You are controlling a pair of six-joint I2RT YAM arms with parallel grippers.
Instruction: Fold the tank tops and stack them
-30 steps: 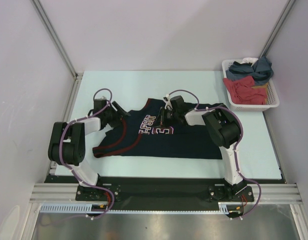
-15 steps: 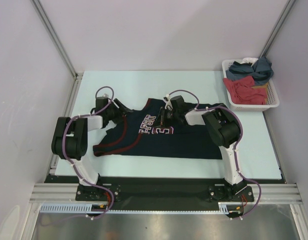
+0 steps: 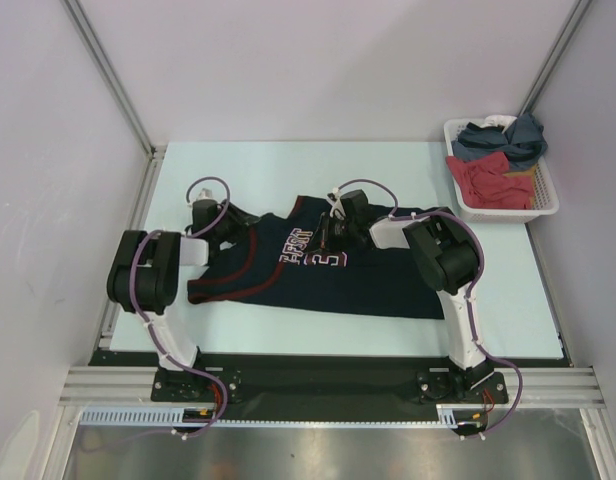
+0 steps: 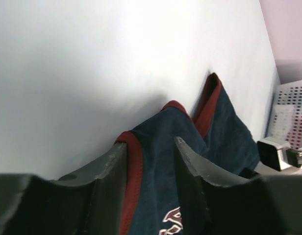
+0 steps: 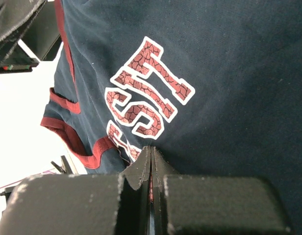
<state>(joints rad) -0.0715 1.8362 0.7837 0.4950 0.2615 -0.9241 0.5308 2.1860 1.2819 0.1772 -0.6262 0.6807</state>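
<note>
A dark navy tank top with red trim and red-and-white lettering lies spread flat mid-table. My left gripper is at its left shoulder strap. In the left wrist view the gripper is open, with the red-trimmed strap lying between the fingers. My right gripper rests on the lettering. In the right wrist view it is shut, pinching a fold of the tank top. A slate-blue cloth lies in the basket; no lettering shows on it.
A white basket stands at the table's far right. It holds a red garment and a bit of white cloth besides the blue one. Grey walls close in the table on the left, right and far sides.
My left arm has swung inward and its gripper has shifted along the shoulder strap, which now lies closer to the body of the top. The right arm has not moved.
</note>
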